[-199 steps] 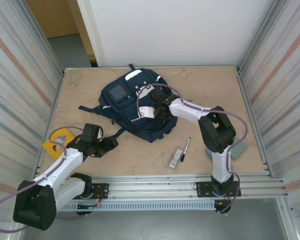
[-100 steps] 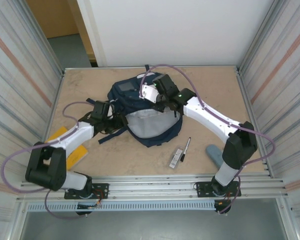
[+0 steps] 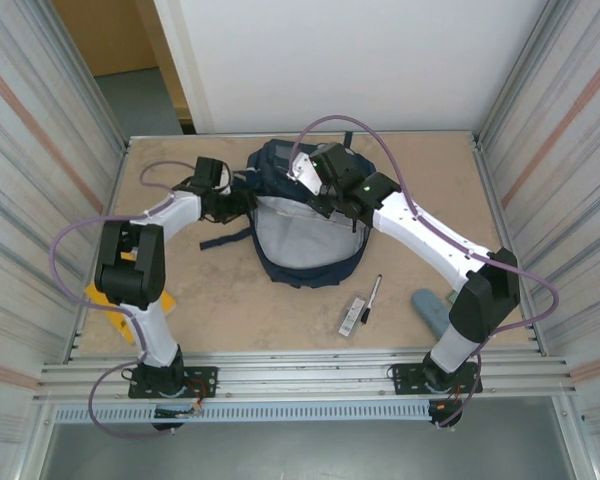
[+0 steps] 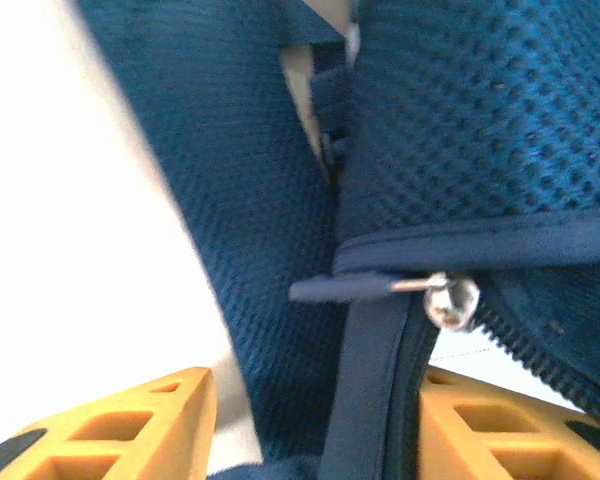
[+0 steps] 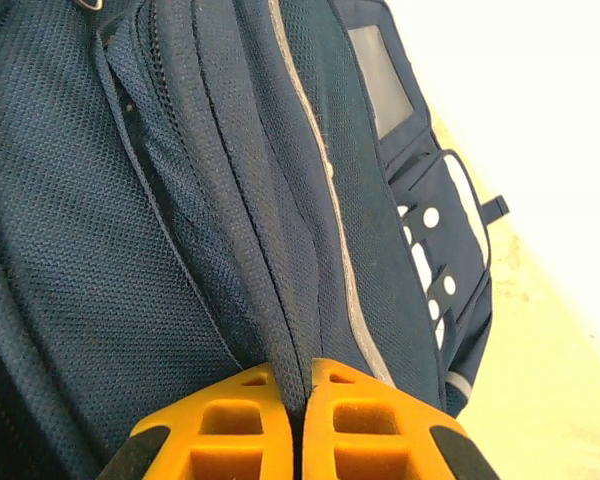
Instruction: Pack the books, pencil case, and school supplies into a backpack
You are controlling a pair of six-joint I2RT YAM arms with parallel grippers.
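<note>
The navy backpack (image 3: 310, 265) lies mid-table with its mouth pulled open, showing pale grey lining. My right gripper (image 3: 318, 195) is shut on a fold of the backpack's upper fabric (image 5: 280, 300). My left gripper (image 3: 238, 203) is at the backpack's left rim, jaws apart around the zipper edge (image 4: 380, 400), with a gap beside the left finger (image 4: 110, 420). A metal zipper pull (image 4: 450, 298) hangs just above. The yellow-orange book (image 3: 102, 298) lies at front left, partly behind the left arm. The pen (image 3: 373, 292) and white-and-black bar (image 3: 353, 314) lie in front of the backpack. The pencil case (image 3: 432, 306) peeks out beside the right arm.
Ribbed metal walls (image 3: 40, 180) close in both sides and a white panel stands at the back. A metal rail (image 3: 300, 365) runs along the near edge. Dark backpack straps (image 3: 220, 240) trail left of the bag. Bare tabletop (image 3: 250, 310) lies at front centre.
The left arm swung from the front left up to the backpack's left rim and its jaws narrowed. The right gripper pulled the flap toward the back, opening the bag wider.
</note>
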